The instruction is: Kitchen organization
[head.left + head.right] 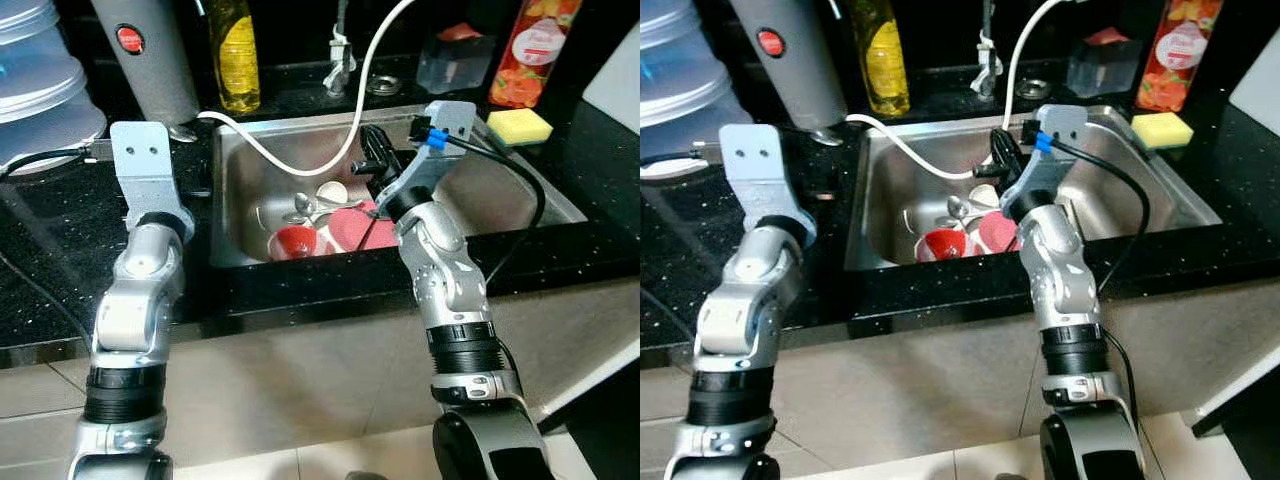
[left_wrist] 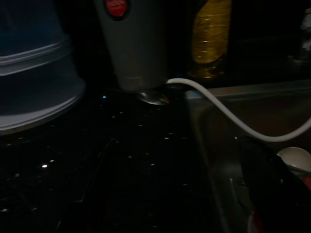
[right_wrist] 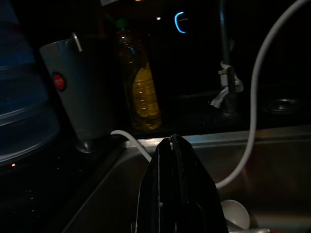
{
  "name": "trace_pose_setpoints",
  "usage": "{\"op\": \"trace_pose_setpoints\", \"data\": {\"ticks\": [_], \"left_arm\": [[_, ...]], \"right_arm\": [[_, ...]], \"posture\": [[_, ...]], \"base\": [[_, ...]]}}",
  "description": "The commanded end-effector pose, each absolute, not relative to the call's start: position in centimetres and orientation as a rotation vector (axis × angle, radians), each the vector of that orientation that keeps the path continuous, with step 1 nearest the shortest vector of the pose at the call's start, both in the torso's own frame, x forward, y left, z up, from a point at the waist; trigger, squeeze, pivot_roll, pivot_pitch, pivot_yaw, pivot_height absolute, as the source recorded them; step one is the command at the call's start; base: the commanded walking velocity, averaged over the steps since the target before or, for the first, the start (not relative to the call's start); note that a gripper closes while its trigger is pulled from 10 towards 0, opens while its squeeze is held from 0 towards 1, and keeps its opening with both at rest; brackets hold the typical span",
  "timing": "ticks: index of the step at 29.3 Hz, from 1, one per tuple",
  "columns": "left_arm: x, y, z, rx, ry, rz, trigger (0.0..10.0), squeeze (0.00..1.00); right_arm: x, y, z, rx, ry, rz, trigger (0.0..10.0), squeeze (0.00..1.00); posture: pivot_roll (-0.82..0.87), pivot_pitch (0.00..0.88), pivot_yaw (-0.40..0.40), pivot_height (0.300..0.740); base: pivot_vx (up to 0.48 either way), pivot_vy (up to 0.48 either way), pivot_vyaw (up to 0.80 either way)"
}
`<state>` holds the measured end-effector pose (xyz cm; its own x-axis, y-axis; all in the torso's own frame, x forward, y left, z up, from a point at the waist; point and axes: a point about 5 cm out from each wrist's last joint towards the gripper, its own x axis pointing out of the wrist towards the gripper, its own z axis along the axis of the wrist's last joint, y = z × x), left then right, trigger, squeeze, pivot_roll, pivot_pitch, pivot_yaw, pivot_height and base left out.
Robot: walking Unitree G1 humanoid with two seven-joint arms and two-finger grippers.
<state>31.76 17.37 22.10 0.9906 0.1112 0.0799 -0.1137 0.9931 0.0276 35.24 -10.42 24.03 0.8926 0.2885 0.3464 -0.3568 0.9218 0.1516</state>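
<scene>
The steel sink (image 1: pixel 490 195) holds a red cup (image 1: pixel 293 242), a pink plate (image 1: pixel 352 232), a white bowl (image 1: pixel 333 192) and a metal spoon (image 1: pixel 303 207). My right gripper (image 1: pixel 369 137) hangs over the sink above the plate and bowl. It is shut with nothing between its fingers, which press together in the right wrist view (image 3: pixel 171 141). A white hose (image 1: pixel 300 168) loops down into the basin just beyond it. My left arm (image 1: pixel 140 165) is raised over the black counter (image 1: pixel 60 250) left of the sink.
Behind the sink stand a grey appliance with a red button (image 1: pixel 150 55), a yellow oil bottle (image 1: pixel 236 55), the tap (image 1: pixel 340 60), a clear tub (image 1: pixel 455 60) and an orange bottle (image 1: pixel 535 50). A yellow sponge (image 1: pixel 520 126) lies back right. Stacked plastic containers (image 1: pixel 35 85) sit far left.
</scene>
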Motion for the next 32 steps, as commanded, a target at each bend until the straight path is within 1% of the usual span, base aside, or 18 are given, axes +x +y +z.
{"op": "trace_pose_setpoints", "data": {"ticks": [1, 5, 7, 11, 14, 17, 20, 32], "left_arm": [[31.6, 17.7, 22.7, 0.042, -0.11, 0.126, 10.0, 0.0], [31.5, 17.8, 24.0, 0.07, -0.17, 0.127, 10.0, 0.0], [31.3, 17.9, 26.1, 0.135, -0.264, 0.121, 10.0, 0.0], [31.2, 18.2, 27.0, 0.156, -0.301, 0.118, 10.0, 0.0], [30.3, 19.5, 30.4, 0.145, -0.401, 0.032, 10.0, 0.0], [30.1, 19.6, 30.8, 0.14, -0.411, 0.02, 10.0, 0.0], [30.1, 19.2, 30.1, 0.162, -0.398, 0.018, 10.0, 0.0], [30.1, 18.7, 29.4, 0.169, -0.379, -0.008, 10.0, 0.0]], "right_arm": [[34.9, -9.7, 25.1, 0.179, -0.375, 0.377, 10.0, 0.0], [34.6, -9.4, 26.1, 0.152, -0.422, 0.398, 10.0, 0.0], [34.3, -9.3, 27.0, 0.133, -0.463, 0.412, 10.0, 0.0], [34.1, -9.2, 27.5, 0.128, -0.483, 0.419, 10.0, 0.0], [33.7, -10.1, 30.7, 0.162, -0.592, 0.4, 10.0, 0.0], [33.6, -10.3, 31.1, 0.167, -0.608, 0.396, 10.0, 0.0], [33.7, -10.4, 31.2, 0.163, -0.61, 0.39, 10.0, 0.0], [33.8, -10.2, 30.8, 0.159, -0.588, 0.397, 10.0, 0.0]], "posture": [[0.04, 0.0, 0.057, 0.74], [0.04, 0.0, 0.057, 0.74], [0.04, 0.0, 0.056, 0.74], [0.04, 0.0, 0.056, 0.74], [0.04, 0.0, 0.053, 0.74], [0.04, 0.0, 0.053, 0.74], [0.04, 0.0, 0.045, 0.74], [0.04, 0.0, 0.042, 0.74]], "base": [[0.0, 0.0, 0.0], [0.0, 0.0, 0.0], [0.0, 0.0, 0.0], [0.0, 0.0, 0.0], [0.0, 0.0, 0.0], [0.0, 0.0, 0.0], [0.0, 0.0, 0.0], [0.452, 0.0, 0.0]]}}
